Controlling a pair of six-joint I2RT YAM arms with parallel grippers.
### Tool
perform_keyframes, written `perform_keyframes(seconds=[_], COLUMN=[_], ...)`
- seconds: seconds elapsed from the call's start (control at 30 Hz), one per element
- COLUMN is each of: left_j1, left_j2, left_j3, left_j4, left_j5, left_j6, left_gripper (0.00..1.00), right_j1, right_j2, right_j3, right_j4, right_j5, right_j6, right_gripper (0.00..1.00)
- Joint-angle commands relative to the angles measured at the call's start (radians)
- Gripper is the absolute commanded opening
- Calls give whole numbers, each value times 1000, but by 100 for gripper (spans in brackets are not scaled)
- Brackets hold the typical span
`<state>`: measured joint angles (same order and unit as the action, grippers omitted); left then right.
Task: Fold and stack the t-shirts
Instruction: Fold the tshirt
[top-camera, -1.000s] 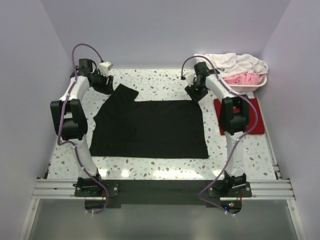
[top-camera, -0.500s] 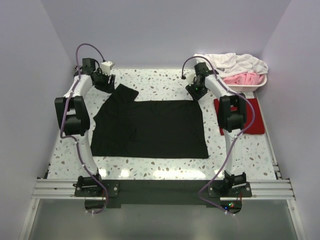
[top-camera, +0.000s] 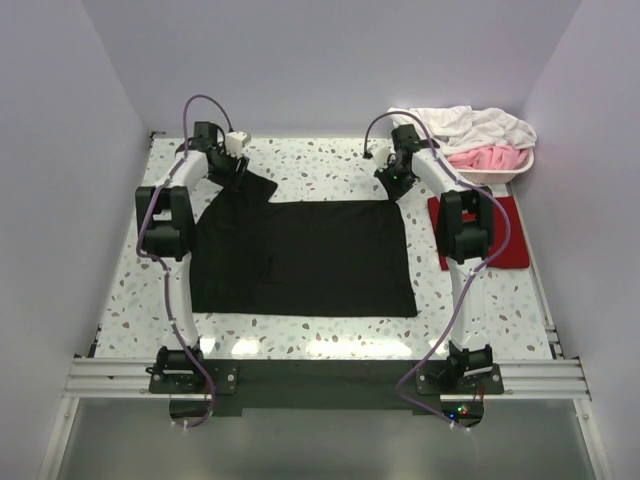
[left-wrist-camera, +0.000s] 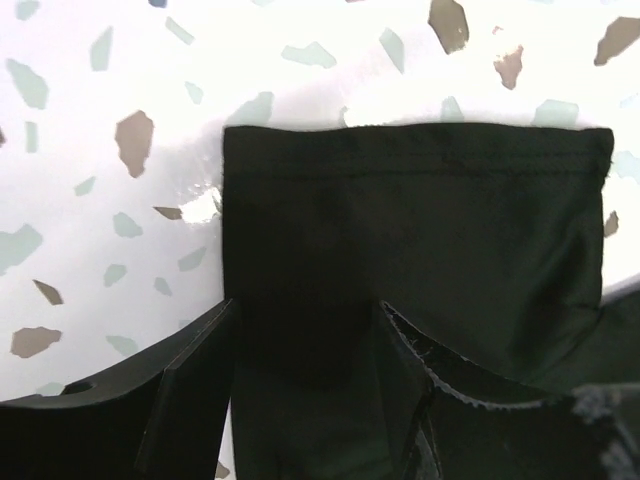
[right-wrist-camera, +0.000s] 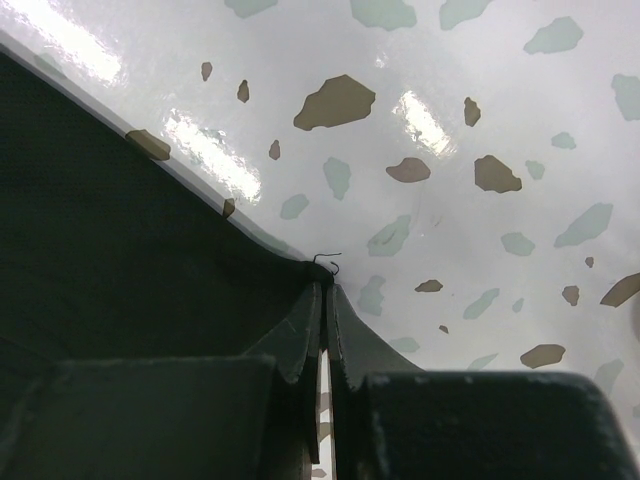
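From above, the black soft-cloth t-shirt (top-camera: 300, 260) lies spread flat in the middle of the speckled white terrazzo bench (top-camera: 320, 160), its far-left sleeve (top-camera: 250, 185) angled out toward the back. The left pincer (top-camera: 238, 168) is down over that sleeve, and the right pincer (top-camera: 397, 182) is at the shirt's far-right corner. The folded dark red cloth t-shirt (top-camera: 510, 240) lies flat at the right edge, partly under the right arm. Behind it is a white plastic basin (top-camera: 522, 168) of white and pink laundry.

The left wrist view shows the pincer's fingers (left-wrist-camera: 190, 400) apart, straddling the sleeve cloth (left-wrist-camera: 420, 210) short of its stitched hem. Nothing is clamped yet.

In the right wrist view the fingers (right-wrist-camera: 300, 340) are pressed together on the very tip of the shirt's corner (a loose thread curls just beyond them), so I judge that corner gripped.

The step in hand looks like taking the shirt's far edge for the first fold. The next move calls for the left pincer to close on the sleeve. Both arms would then lift evenly and draw the far edge toward the near hem without dragging the layers askew.
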<state>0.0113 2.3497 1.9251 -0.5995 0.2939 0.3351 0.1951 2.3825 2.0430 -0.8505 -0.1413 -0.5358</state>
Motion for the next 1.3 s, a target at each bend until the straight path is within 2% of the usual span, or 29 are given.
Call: perform_keyframes(seconds=[0.0,0.27,0.4,0.47,0.97,1.1,1.27], left_j1=[6,9,9,9,22,42,73], left_j2=[13,16,57,77,111,85,20], left_j3=[60,77,123,141,121,107,89], left_j4=[52,83,32,9,-108,-105,-53], left_j5=[-71,-72,-55,-41,-38,-19,36], left_j6=[-39,-39,-30,-30,-64,-90,-131], left_gripper=[59,53,42,41,42,52,52], right_j1=[-5,-5,-5,-5,-5,-5,-6], right_j2=[24,6,6,7,-2,-5,-9], right_j3=[0,-40,-37,-29,-38,-44,-55], right_j4=[-19,5,10,10,14,18,21], right_j5=[-21,3,11,16,20,19,16], right_j6=[-15,-13,-13,-15,-23,-23,-21], right_gripper=[0,0,0,0,0,0,0])
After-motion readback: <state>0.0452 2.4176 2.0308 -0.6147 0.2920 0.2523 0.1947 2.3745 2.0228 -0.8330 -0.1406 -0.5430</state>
